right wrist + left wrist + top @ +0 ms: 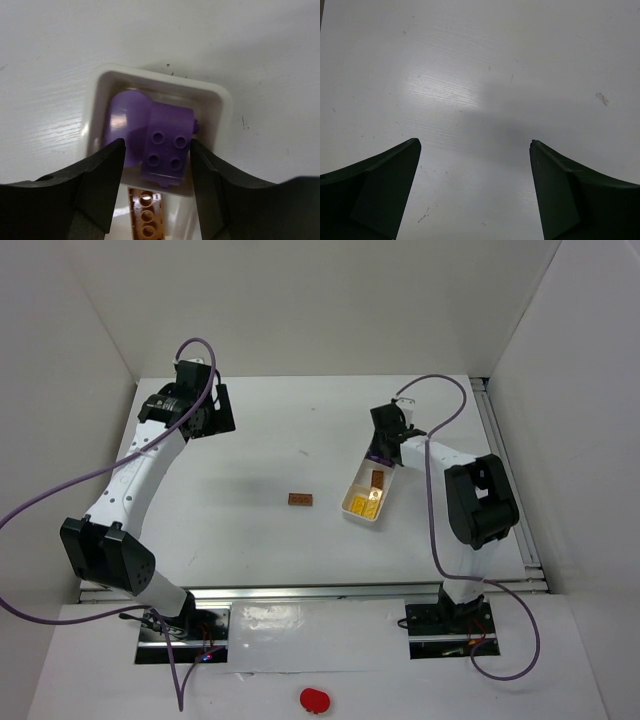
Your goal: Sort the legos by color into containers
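Observation:
The white tray (352,483) lies right of centre. Two yellow legos (362,505) lie in its near compartment and a brown-orange lego (377,480) in the middle one. My right gripper (385,440) hangs over the far compartment. In the right wrist view its jaws (156,145) are open, straddling a purple lego (167,147) that lies on another purple piece (127,120) inside the tray (220,100), with a gap on the left side. The brown-orange lego (146,217) shows below. Another brown-orange lego (300,500) lies on the table. My left gripper (222,410) is open and empty (475,145) at the far left.
White walls enclose the table on three sides. A metal rail runs along the right edge (510,480). A small red blob (315,700) sits on the near shelf between the arm bases. Purple cables loop from both arms.

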`<state>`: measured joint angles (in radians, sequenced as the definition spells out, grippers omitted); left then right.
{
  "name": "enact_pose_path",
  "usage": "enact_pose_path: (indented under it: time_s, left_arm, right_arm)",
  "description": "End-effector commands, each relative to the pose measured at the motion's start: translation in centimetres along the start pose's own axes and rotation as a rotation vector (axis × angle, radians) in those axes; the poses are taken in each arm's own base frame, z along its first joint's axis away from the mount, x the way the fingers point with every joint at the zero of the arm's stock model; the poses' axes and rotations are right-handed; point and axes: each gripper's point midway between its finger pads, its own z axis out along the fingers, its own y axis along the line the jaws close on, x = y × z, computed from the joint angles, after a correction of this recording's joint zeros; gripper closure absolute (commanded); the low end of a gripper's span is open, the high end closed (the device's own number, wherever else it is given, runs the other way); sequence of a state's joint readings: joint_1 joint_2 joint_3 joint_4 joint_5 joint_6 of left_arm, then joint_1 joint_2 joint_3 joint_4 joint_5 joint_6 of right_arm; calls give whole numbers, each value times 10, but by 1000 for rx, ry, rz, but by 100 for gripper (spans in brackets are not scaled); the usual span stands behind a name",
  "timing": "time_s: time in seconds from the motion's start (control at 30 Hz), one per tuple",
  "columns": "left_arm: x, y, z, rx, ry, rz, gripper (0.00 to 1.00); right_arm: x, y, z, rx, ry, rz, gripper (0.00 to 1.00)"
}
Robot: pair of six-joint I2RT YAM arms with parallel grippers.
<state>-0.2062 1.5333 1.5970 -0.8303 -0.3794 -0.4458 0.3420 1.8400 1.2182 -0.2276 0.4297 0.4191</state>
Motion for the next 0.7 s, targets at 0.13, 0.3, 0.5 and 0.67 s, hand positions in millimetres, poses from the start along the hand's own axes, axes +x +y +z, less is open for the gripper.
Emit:
enact_pose_path:
  time_s: [0.13,0.3,0.5,0.67]
  left_arm:
    - [-12,0,-6,13,-33,-12,0]
    - [-11,-2,-6,21,-30,-11,0]
    - [-12,-7,-5,42,-23,-11,0]
    - [-9,-10,-3,60,-14,-10,0]
  right_arm:
    - [-34,6,-9,-15,-83,76,25]
    - [-62,10,-53,-69,-175,90,27]
    - [-48,33,-103,-191,-161,11,45]
    - [16,58,-129,-308,-47,-114,53]
